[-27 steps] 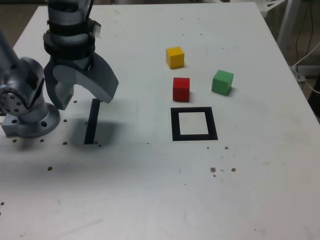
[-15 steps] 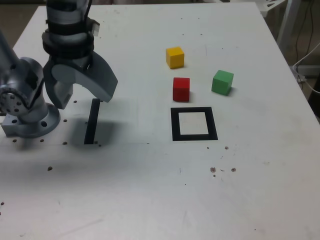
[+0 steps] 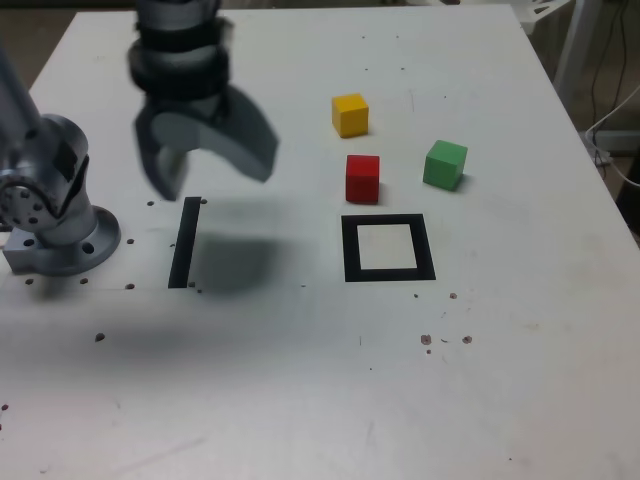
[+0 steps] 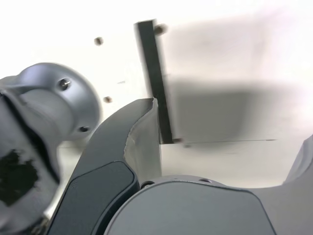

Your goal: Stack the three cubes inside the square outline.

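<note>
Currently, gripper: held above the table with its jaws spread wide and nothing between them; blurred in the exterior view.
Gripper in the wrist view: one dark finger is seen in front of the strip, the other only at the picture's edge; the gap between them is broad and holds nothing.
Black strip: a straight mark lying on the table just below the gripper, nearer the camera in the exterior view; in the wrist view it runs away from the finger, part of it covered by that finger.
Shadow: cast on the table beside the strip, under the gripper.
Arm base: a grey round mount seen to the exterior view's left of the gripper, close to the strip.
Red cube: resting on the table to the exterior view's right of the gripper, well apart from it, just beyond the far edge of the square outline and not inside it.
Yellow cube: farther from the camera than the red one, near it but not touching, well apart from the gripper.
Green cube: farthest from the gripper, to the exterior view's right of the red cube, apart from it.
Square outline: a thick black frame with a white centre, nothing inside it, to the exterior view's right of the gripper and strip.
</note>
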